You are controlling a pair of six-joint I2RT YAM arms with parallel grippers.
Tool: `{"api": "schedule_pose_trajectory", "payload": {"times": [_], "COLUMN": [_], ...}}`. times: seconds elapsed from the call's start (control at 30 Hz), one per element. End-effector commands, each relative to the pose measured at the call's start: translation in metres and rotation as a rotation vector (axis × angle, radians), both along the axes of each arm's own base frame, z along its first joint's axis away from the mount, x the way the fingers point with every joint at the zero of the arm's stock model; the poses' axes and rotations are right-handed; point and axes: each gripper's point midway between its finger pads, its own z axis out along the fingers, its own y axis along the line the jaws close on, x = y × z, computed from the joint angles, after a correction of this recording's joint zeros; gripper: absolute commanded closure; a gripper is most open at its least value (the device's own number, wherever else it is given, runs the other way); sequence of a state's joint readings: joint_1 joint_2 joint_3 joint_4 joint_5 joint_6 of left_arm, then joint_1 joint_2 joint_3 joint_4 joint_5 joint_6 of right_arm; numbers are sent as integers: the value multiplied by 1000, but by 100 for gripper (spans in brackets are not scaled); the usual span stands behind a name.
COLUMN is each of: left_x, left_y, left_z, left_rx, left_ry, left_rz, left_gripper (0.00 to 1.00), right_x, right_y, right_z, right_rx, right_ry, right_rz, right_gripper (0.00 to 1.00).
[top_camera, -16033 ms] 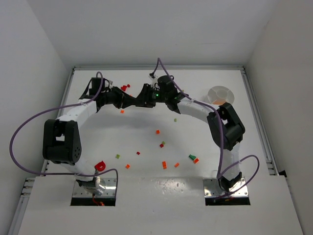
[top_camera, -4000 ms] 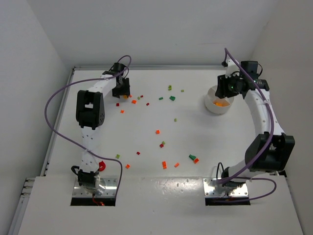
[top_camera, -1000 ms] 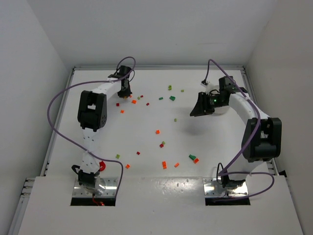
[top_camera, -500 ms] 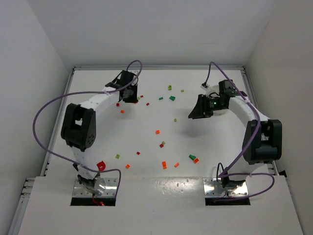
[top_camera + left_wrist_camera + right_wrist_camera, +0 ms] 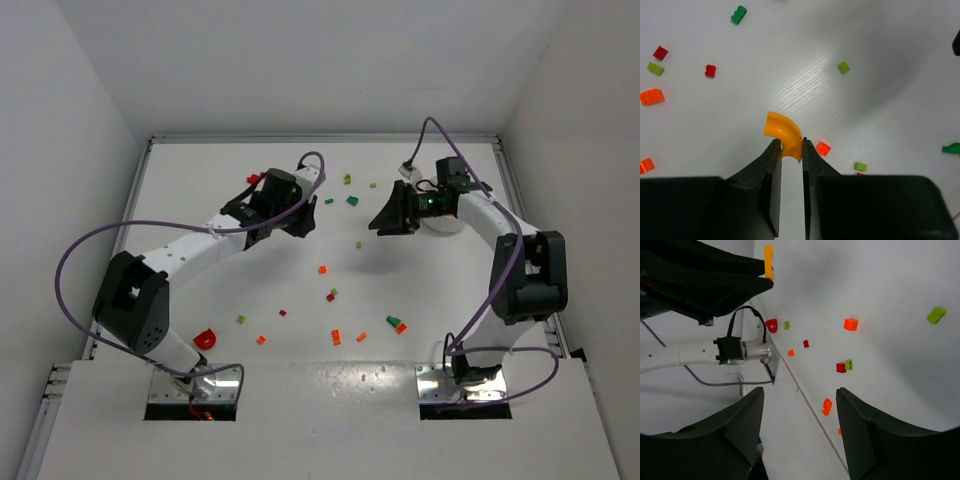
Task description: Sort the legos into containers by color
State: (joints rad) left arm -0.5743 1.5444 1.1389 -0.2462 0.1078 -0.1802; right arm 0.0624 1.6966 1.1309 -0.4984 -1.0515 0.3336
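held piece: a small orange curved plastic lego brick (image 5: 784,136), an arc shape, pinched at its lower end between the fingertips of the left gripper (image 5: 789,145) and standing up past them.
left gripper state: clamped on the orange curved brick, jaws nearly together; it hangs above the white tabletop (image 5: 200,200), near its middle and towards the far side.
destination: the small round white divided dish (image 5: 445,219) sits at the far right of the tabletop, mostly hidden under the right arm in the overhead view; which section holds orange cannot be told here.
key relation: the dish lies to the right of the left gripper, well apart from it, with the right gripper (image 5: 385,222) between the two.
right gripper state: jaws spread and empty in its wrist view, pointed towards the left arm; the orange brick shows at the top left of that view.
nearer arm: the right arm is the nearer to the dish, so, by my judgement, a hand-over looks more likely than a carry.
loose pieces: red, orange and green legos lie scattered on the tabletop, among them a bright green brick (image 5: 843,67) below the held piece.
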Motion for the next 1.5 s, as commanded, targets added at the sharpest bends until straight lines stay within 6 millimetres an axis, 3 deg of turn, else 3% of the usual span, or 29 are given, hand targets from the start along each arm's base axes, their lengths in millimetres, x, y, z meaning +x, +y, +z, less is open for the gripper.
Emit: {"api": "schedule_pose_trajectory", "payload": {"times": [0.0,0.4,0.53,1.03,1.2,1.47], "left_x": [-2,-21,-32,-58,-60,-63], "left_y": [-16,-45,-56,-66,-68,-70], "left_z": [26,35,33,45,46,46], "left_rx": [-37,-89,-118,-183,-192,-193], "left_ry": [-101,-80,-52,-37,-32,-31], "left_rz": [-103,-249,-312,-429,-444,-453], "left_gripper": [100,100,100,100,100,100], "right_x": [11,-19,-25,-8,-2,-1], "right_y": [13,44,60,85,90,93], "right_z": [35,53,48,15,14,8], "right_rx": [110,273,271,230,229,213], "right_ry": [-72,10,32,129,132,127], "right_rz": [45,146,193,192,201,198], "right_gripper": [39,34,34,43,46,65]}}
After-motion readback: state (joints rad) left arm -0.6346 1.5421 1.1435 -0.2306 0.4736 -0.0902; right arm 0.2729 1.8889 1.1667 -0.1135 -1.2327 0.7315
